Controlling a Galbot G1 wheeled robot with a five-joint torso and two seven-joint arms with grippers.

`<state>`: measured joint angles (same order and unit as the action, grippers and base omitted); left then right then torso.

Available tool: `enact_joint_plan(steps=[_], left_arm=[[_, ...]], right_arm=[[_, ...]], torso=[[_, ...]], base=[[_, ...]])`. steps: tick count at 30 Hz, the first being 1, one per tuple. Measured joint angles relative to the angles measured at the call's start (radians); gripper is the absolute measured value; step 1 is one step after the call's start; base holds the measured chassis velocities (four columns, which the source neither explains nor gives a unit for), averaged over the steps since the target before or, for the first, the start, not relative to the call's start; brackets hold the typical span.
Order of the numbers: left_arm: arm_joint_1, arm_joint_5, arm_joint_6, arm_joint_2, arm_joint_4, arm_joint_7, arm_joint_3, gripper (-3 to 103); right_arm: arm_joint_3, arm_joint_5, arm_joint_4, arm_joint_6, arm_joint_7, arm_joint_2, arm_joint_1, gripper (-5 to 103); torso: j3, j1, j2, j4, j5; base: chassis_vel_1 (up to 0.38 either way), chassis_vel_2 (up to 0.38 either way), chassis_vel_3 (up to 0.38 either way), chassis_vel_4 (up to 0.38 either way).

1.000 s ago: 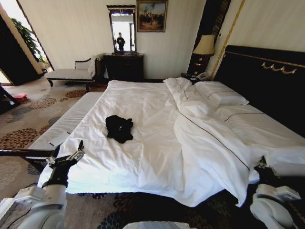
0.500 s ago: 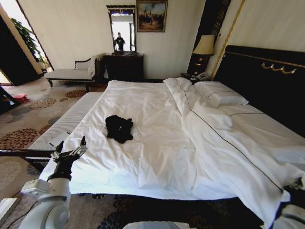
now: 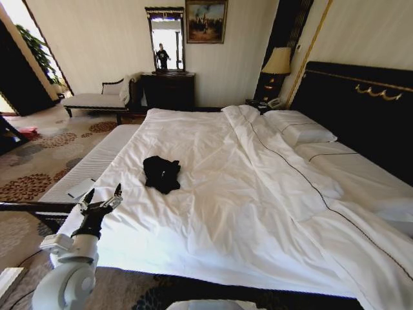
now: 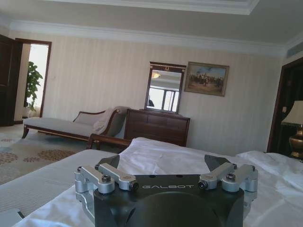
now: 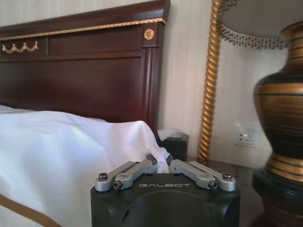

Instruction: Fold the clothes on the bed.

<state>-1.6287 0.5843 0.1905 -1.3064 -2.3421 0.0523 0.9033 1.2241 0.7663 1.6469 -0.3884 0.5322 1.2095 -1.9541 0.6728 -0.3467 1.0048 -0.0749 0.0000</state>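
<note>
**Shirt bunched on the duvet, right fingers pinching bedding**

Left of the bed [image 3: 213, 258], at its near corner, I have the left gripper [image 3: 100, 201] raised just above the duvet edge with its fingers [image 3: 117, 190] spread apart; my left wrist camera looks over the same open fingers [image 4: 113, 175] across the white cover toward the dresser [image 4: 156, 126] and the mirror [image 4: 164, 88] on the far wall, with the chaise [image 4: 71, 125] off beside the dresser. Further in on the bed, the clothes [image 3: 161, 173] lie as a crumpled black heap on the white duvet [image 3: 258, 194], on the left half of the mattress, well apart from the left gripper and nearer the foot than the pillows [image 3: 300, 132]. Over by the bed's headboard [image 5: 85, 66], my right wrist camera shows the right gripper [image 5: 163, 165] with its fingers [image 5: 189, 171] pressed together on a fold of the duvet [image 5: 57, 161], close beside the bedside lamp [image 5: 279, 113].
</note>
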Motion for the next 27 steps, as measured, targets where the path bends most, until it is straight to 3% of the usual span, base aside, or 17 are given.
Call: enact_joint_plan(steps=[8, 15, 17, 19, 21, 23, 26, 27], left_arm=[[0.035, 0.027, 0.0, 0.05, 0.049, 0.001, -0.021, 100], [0.042, 0.032, 0.0, 0.068, 0.064, 0.001, -0.029, 100], [0.041, 0.032, 0.0, 0.069, 0.066, 0.001, -0.029, 100], [0.039, 0.032, 0.0, 0.069, 0.066, 0.001, -0.029, 100], [0.032, 0.032, 0.0, 0.067, 0.06, 0.001, -0.026, 100], [0.03, 0.032, 0.0, 0.067, 0.058, 0.001, -0.024, 100], [0.024, 0.034, 0.0, 0.067, 0.05, 0.0, -0.019, 100], [0.024, 0.034, 0.0, 0.067, 0.05, 0.0, -0.019, 100]], right_arm=[[0.01, -0.023, -0.057, -0.022, 0.003, 0.059, -0.011, 0], [0.004, -0.022, -0.048, -0.02, 0.008, 0.065, 0.011, -3], [-0.002, -0.021, -0.022, -0.021, 0.005, 0.069, 0.016, 7], [-0.004, -0.021, -0.006, -0.021, 0.001, 0.07, 0.016, 7], [0.005, -0.015, 0.04, -0.021, -0.003, 0.071, 0.008, 22], [0.016, -0.004, 0.065, -0.019, -0.002, 0.072, -0.001, 22], [0.074, 0.039, 0.161, 0.01, 0.021, 0.074, -0.05, 38], [0.074, 0.039, 0.161, 0.01, 0.021, 0.074, -0.05, 38]], torso=[[0.0, 0.0, 0.0, 0.0004, 0.0], [0.0, 0.0, 0.0, -0.0016, -0.0003], [0.0, 0.0, 0.0, -0.0024, -0.0004], [0.0, 0.0, 0.0, -0.0024, -0.0003], [0.0, 0.0, 0.0, -0.0004, 0.0], [0.0, 0.0, 0.0, -0.0002, -0.0001], [0.0, 0.0, 0.0, -0.0005, -0.0002], [0.0, 0.0, 0.0, -0.0005, -0.0002]], base=[[0.0, 0.0, 0.0, 0.0], [0.0, 0.0, 0.0, 0.0], [0.0, 0.0, 0.0, 0.0], [0.0, 0.0, 0.0, 0.0], [0.0, 0.0, 0.0, 0.0], [0.0, 0.0, 0.0, 0.0], [0.0, 0.0, 0.0, 0.0], [0.0, 0.0, 0.0, 0.0]])
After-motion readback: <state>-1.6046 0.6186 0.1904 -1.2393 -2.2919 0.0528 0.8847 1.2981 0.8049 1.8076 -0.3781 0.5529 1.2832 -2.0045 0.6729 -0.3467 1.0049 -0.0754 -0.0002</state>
